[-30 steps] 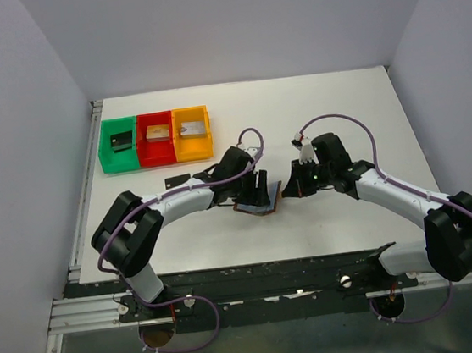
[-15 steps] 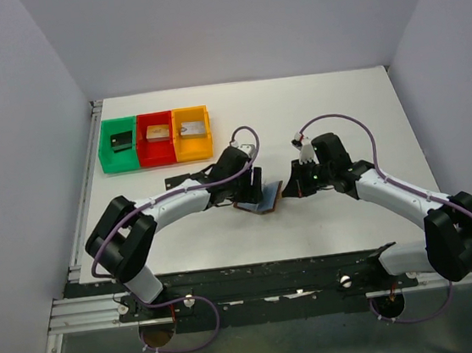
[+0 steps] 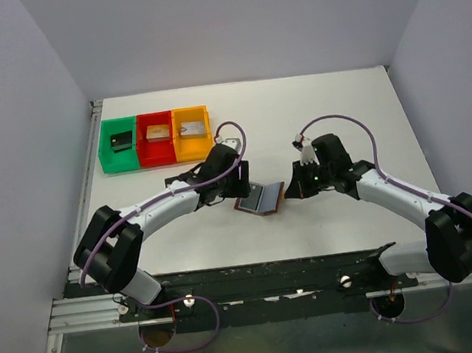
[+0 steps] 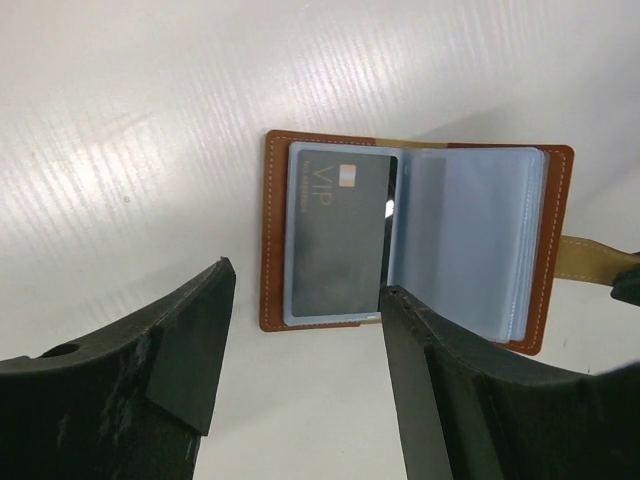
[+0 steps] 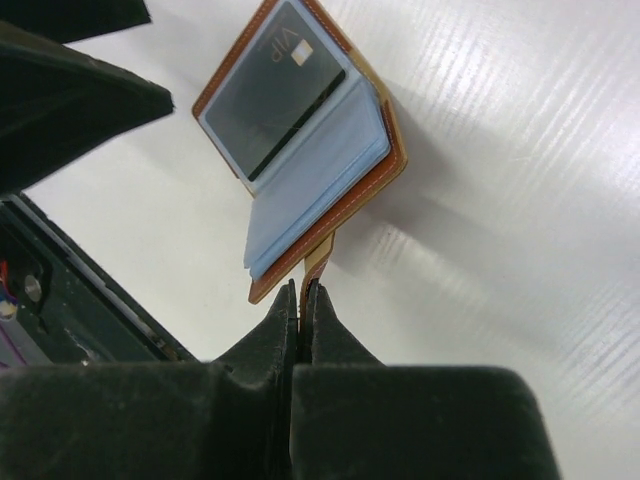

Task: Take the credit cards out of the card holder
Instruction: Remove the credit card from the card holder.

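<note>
Holder lies open mid-counter, about midway between the side edges and closer to the near edge than the far one. Brown cover down, pale blue sleeves facing up. A grey card marked VIP sits in the sleeve on the left half, fully tucked in. Same card shows clearly from the right wrist, with the loose sleeves fanned beside it.

On the holder's right side, the tan strap sticks out, and the right tool has it pinched flat, fingers pressed together with no gap. The cover on that side throws a shadow on the counter, so it looks slightly lifted.

The left tool is spread wide and gripping nothing. One finger stands over bare counter just left of the holder, the other over the fold. Whether it touches the holder, I cannot tell.

Further out, a black card lies flat on the counter left of the holder, beside the left arm. Toward the far-left corner stand three bins in a row, green, red, orange, each with a block inside.
</note>
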